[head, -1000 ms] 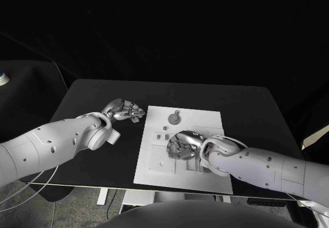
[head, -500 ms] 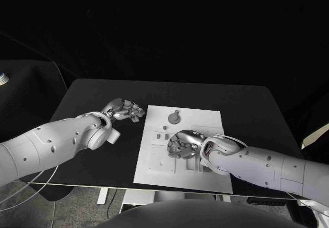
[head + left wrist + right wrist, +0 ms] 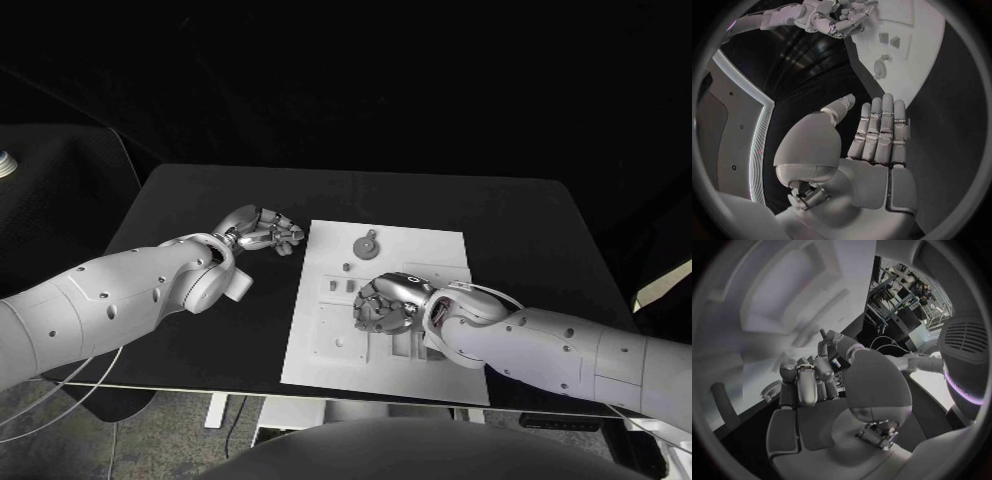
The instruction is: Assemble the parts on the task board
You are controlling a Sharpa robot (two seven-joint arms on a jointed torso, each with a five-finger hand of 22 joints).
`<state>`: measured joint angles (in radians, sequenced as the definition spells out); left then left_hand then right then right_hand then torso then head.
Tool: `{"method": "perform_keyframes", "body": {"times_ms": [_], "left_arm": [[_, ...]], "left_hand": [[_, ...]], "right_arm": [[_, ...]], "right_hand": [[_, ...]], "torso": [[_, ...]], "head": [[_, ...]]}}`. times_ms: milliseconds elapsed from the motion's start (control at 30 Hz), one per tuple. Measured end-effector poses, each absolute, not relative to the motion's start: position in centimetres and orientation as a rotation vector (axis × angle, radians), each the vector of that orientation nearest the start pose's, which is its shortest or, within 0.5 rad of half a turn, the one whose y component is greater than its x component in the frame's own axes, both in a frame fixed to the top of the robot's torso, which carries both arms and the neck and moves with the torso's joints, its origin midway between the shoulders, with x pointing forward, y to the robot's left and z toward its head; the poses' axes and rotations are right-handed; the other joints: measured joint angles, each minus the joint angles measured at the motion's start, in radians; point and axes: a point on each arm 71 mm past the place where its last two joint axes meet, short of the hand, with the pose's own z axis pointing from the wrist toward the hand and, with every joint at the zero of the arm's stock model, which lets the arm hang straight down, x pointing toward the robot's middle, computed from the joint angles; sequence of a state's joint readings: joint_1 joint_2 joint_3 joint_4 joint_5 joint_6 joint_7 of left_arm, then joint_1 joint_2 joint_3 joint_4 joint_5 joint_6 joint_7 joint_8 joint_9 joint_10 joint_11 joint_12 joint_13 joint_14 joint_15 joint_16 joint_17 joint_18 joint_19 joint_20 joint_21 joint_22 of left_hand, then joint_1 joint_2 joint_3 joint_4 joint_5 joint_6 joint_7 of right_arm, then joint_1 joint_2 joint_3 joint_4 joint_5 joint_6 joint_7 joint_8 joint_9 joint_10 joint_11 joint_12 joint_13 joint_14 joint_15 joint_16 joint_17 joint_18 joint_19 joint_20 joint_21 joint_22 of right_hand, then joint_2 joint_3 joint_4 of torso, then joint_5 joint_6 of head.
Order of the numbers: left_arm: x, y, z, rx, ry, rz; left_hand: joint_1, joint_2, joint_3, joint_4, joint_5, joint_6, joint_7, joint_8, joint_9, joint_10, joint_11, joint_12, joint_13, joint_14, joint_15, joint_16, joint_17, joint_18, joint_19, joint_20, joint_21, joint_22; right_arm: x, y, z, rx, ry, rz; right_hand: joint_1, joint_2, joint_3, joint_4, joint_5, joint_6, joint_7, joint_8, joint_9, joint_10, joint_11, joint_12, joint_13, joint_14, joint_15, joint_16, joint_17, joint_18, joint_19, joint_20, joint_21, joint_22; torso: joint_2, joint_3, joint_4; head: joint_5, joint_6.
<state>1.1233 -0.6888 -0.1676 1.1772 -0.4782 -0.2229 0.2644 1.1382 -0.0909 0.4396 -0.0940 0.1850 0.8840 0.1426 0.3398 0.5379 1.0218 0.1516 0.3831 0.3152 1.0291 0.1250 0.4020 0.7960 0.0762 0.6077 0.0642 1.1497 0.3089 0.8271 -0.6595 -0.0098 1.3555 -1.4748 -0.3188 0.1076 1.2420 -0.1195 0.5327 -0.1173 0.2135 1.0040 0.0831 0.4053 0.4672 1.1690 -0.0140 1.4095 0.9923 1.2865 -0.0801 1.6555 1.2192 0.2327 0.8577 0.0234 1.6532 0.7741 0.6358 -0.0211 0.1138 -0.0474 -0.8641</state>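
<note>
The white task board [image 3: 433,250] lies in the middle of the black table. My right hand [image 3: 387,303] sits low over the board's middle with its fingers curled in the air above it; what lies under them is hidden. In the right wrist view those curled fingers [image 3: 807,382] are close over the board [image 3: 773,295]. My left hand [image 3: 263,230] hovers over the table just off the board's far left corner. The left wrist view shows its fingers [image 3: 879,125] straight and side by side, holding nothing. A round grey part [image 3: 368,243] and small parts [image 3: 346,268] rest on the board's far half.
The black table [image 3: 519,220] stretches to the right of and behind the board. In the left wrist view the board [image 3: 911,45] carries small parts [image 3: 881,67], and my right hand [image 3: 839,17] is seen at its far end.
The right hand's fingers have shifted very slightly above the board. The left hand has stayed where it was.
</note>
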Motion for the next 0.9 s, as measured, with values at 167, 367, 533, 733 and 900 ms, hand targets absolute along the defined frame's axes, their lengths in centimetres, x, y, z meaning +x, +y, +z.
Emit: {"method": "perform_keyframes", "body": {"times_ms": [167, 367, 533, 733, 900], "left_arm": [[50.63, 22.59, -28.41, -0.712, 1.813, -1.132], [50.63, 22.59, -28.41, -0.712, 1.813, -1.132], [50.63, 22.62, -28.41, -0.712, 1.813, -1.131], [50.63, 22.62, -28.41, -0.712, 1.813, -1.132], [50.63, 22.61, -28.41, -0.712, 1.813, -1.132]], "left_hand": [[0.000, 0.000, 0.000, 0.000, 0.000, 0.000, 0.000, 0.000, 0.000, 0.000, 0.000, 0.000, 0.000, 0.000, 0.000, 0.000, -0.001, 0.000, 0.000, 0.000, 0.000, 0.000], [0.000, 0.000, 0.000, 0.000, 0.000, 0.000, 0.000, 0.000, 0.000, 0.000, 0.000, 0.000, 0.000, 0.000, 0.000, 0.000, -0.001, 0.000, 0.000, 0.000, 0.000, 0.000], [0.000, 0.000, 0.000, 0.000, 0.000, 0.000, 0.000, 0.000, 0.000, 0.000, 0.000, 0.000, 0.000, 0.000, 0.000, -0.004, -0.001, 0.000, 0.000, 0.000, 0.000, 0.000], [0.000, 0.000, 0.000, 0.000, 0.000, 0.000, 0.000, -0.004, 0.000, 0.000, 0.000, 0.000, 0.000, 0.000, 0.000, -0.004, -0.001, 0.000, 0.000, 0.000, 0.000, 0.000], [0.000, 0.000, 0.000, 0.000, 0.000, 0.000, 0.000, -0.004, 0.000, 0.000, 0.000, 0.000, 0.000, 0.000, 0.000, -0.004, -0.001, 0.000, 0.000, 0.000, 0.000, 0.001]], "right_arm": [[40.85, -14.24, -35.04, -0.176, 1.898, 0.928], [40.91, -14.35, -35.07, -0.177, 1.897, 0.923], [40.88, -14.21, -35.04, -0.179, 1.894, 0.926], [40.86, -14.18, -35.05, -0.180, 1.890, 0.924], [40.85, -14.14, -35.05, -0.181, 1.888, 0.923]], "right_hand": [[0.000, 0.000, 0.000, 0.000, 0.000, 0.000, 0.000, 0.000, 0.000, 0.000, 0.000, 0.000, 0.000, 0.000, 0.000, 0.000, -0.001, 0.000, 0.000, 0.000, 0.000, 0.000], [0.000, 0.000, 0.000, 0.000, 0.000, 0.001, -0.001, 0.001, 0.000, 0.000, 0.000, 0.000, 0.000, 0.000, 0.000, 0.000, -0.003, 0.000, 0.000, 0.000, 0.000, 0.000], [0.000, 0.000, 0.000, -0.002, 0.000, 0.002, -0.002, 0.003, 0.000, 0.000, 0.000, 0.000, 0.000, 0.000, 0.000, 0.000, -0.003, 0.000, 0.000, 0.000, 0.000, 0.000], [0.000, 0.000, 0.002, -0.004, 0.000, 0.002, -0.002, 0.003, 0.000, 0.000, 0.000, 0.000, 0.000, 0.000, 0.000, 0.000, -0.001, 0.000, 0.000, 0.000, 0.000, 0.000], [0.000, 0.000, 0.001, -0.004, -0.001, 0.002, -0.002, 0.003, 0.000, 0.000, 0.000, 0.000, 0.000, 0.000, 0.000, 0.000, -0.002, 0.000, 0.000, 0.000, 0.000, 0.000]], "torso": [[0.000, 0.0000, -0.0001], [-0.001, -0.0003, -0.0004], [-0.001, -0.0002, 0.0000], [-0.001, -0.0002, -0.0001], [-0.001, -0.0002, 0.0001]], "head": [[0.002, -0.003], [0.004, -0.004], [0.003, -0.003], [0.003, -0.003], [0.004, -0.002]]}}
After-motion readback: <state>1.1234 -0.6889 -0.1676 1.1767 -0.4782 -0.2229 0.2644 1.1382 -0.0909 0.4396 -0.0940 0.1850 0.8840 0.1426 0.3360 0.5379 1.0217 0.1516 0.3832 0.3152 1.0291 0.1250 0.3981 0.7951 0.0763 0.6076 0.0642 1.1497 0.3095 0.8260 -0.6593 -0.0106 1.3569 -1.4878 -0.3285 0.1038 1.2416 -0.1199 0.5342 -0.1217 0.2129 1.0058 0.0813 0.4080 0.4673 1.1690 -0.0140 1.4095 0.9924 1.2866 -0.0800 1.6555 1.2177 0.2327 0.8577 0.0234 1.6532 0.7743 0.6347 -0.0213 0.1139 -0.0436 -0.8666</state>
